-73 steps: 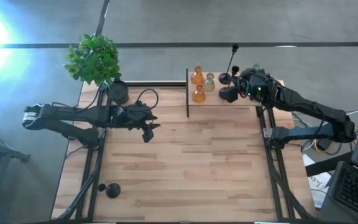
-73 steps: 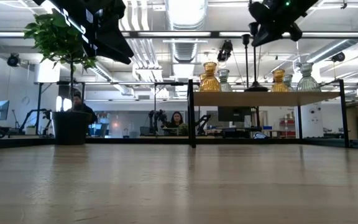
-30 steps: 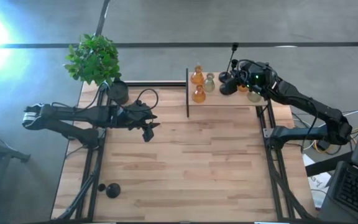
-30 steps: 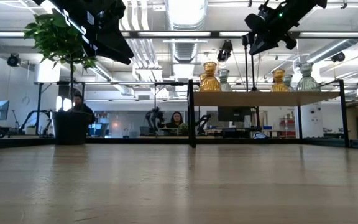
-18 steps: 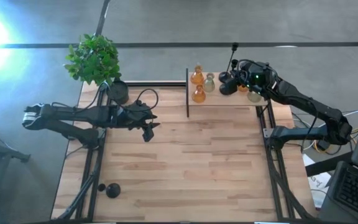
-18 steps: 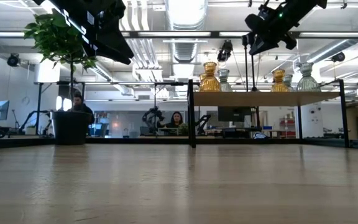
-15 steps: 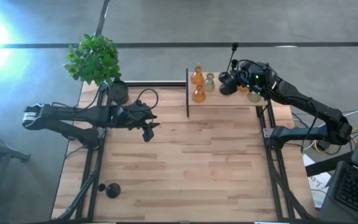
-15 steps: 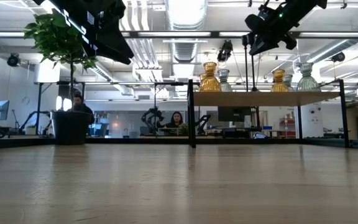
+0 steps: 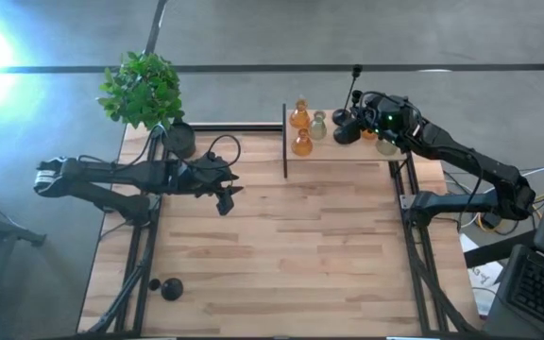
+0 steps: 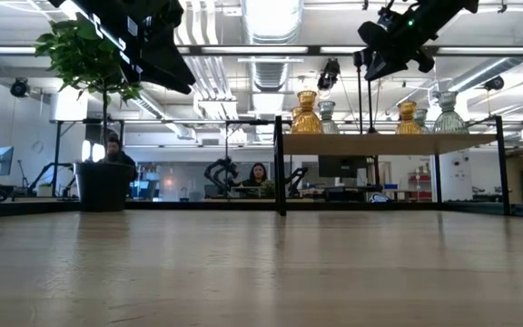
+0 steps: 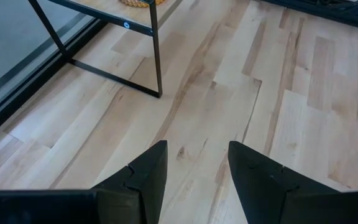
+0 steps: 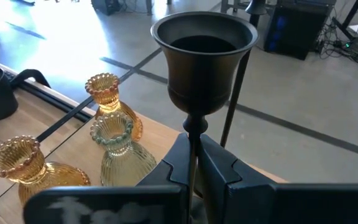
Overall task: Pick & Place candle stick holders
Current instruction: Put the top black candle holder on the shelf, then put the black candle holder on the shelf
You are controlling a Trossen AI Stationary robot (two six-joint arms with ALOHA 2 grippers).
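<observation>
Black holder [image 12: 204,68] in right hand [image 12: 194,163] (shelf-side)

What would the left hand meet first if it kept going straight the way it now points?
Probably the bare wooden tabletop. The left hand is open, angled down at the boards, with nothing between. The shelf's black leg stands off to one side, seemingly outside that line, though depth is unclear.

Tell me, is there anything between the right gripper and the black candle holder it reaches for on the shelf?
No. The right gripper is already shut on the thin stem of the black candle holder, so nothing separates them. The amber holders and the pale glass holder stand beside it on the shelf, apart from the fingers.
</observation>
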